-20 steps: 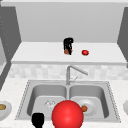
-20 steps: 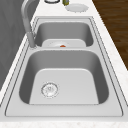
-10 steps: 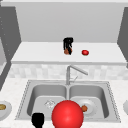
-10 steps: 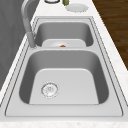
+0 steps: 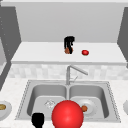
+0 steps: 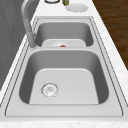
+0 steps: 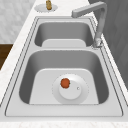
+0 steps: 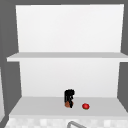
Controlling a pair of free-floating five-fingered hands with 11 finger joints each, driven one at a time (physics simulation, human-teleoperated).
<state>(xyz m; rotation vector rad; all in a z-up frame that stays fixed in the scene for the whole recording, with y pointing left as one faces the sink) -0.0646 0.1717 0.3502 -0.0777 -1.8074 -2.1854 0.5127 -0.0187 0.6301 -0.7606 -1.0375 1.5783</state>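
My right hand hangs over the low shelf behind the sink, fingers curled down on a small orange-brown item. The upper view shows the same hand and item touching the shelf. A small red fruit lies on the shelf just right of it, also in the upper view as a red fruit. A black shape near the front camera overlaps the front edge of the left basin in its view. A big red ball shows beside it, also near the front camera.
A double sink with a faucet lies below. The right basin holds a white plate carrying an orange-red piece. On the left counter is a plate with a brown item; another plate is on the right.
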